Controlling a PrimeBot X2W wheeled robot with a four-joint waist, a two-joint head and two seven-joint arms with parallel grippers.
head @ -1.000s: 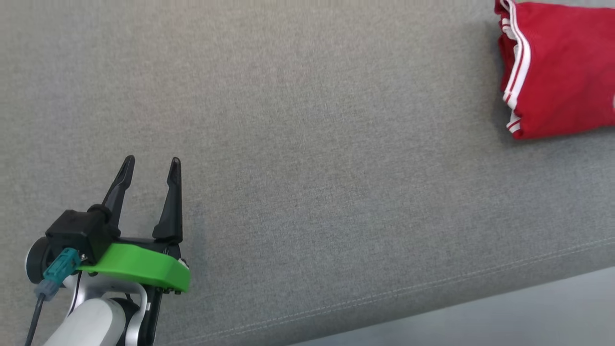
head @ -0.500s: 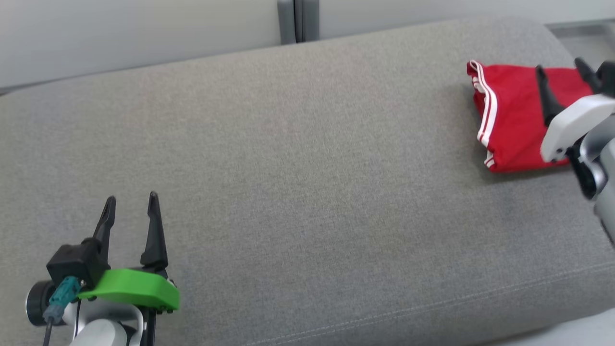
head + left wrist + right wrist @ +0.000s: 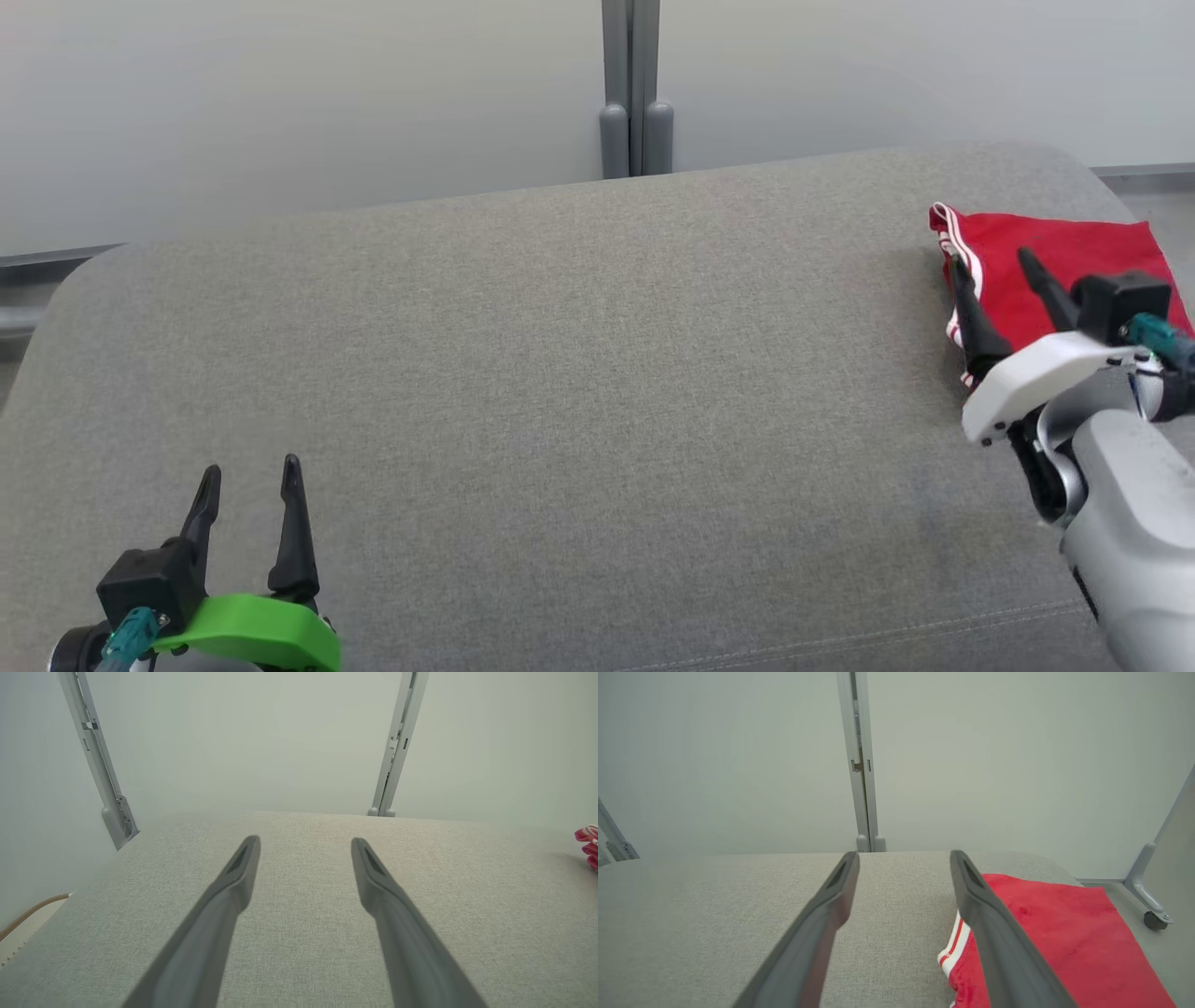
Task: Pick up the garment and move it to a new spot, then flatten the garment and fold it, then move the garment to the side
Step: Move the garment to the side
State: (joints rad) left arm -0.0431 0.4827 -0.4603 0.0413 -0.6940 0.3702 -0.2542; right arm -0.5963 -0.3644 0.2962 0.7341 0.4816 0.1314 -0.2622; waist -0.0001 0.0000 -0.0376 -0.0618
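Observing red garment (image 3: 1074, 247) lying upper right, just ahead of right end effector (image 3: 990, 259), jaws spread and empty; left end effector (image 3: 252, 465), likewise spread, sitting well apart, lower left.

A grey fabric-covered bench (image 3: 597, 373) carries one thing. A folded red garment (image 3: 1092, 245) with a white-striped edge lies flat at about two o'clock, near the rim.

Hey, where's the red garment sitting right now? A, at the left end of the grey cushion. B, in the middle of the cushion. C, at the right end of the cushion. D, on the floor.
C: the red garment lies at the right end of the grey cushion, close to the open right gripper.
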